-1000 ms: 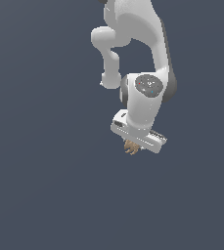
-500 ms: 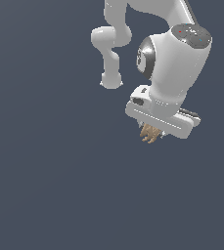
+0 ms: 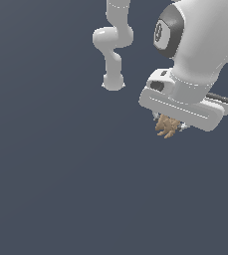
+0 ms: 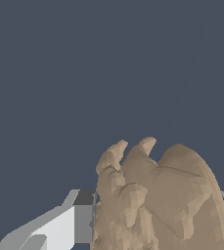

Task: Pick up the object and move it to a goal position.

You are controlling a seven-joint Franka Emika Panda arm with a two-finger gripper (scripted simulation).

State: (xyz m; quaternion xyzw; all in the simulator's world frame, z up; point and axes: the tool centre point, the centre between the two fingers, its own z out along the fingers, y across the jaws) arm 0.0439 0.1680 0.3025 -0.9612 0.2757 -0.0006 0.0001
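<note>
Fingers [image 4: 67,219] of my gripper [image 3: 171,124] were clamped on the tan lump [image 3: 166,125], carried clear above the worktop [image 3: 60,189].

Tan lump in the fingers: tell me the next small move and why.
Probably keep carrying it with the grip closed. The tan lump hangs under the gripper, one of the fingers pressed to its side, nothing beneath it, and no goal marker shows in either view.

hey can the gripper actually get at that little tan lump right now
Yes, it appears to have it already: the gripper looks shut on the tan lump, which hangs below it in the exterior view. The wrist view shows the lump between the fingers, nothing blocking.
</note>
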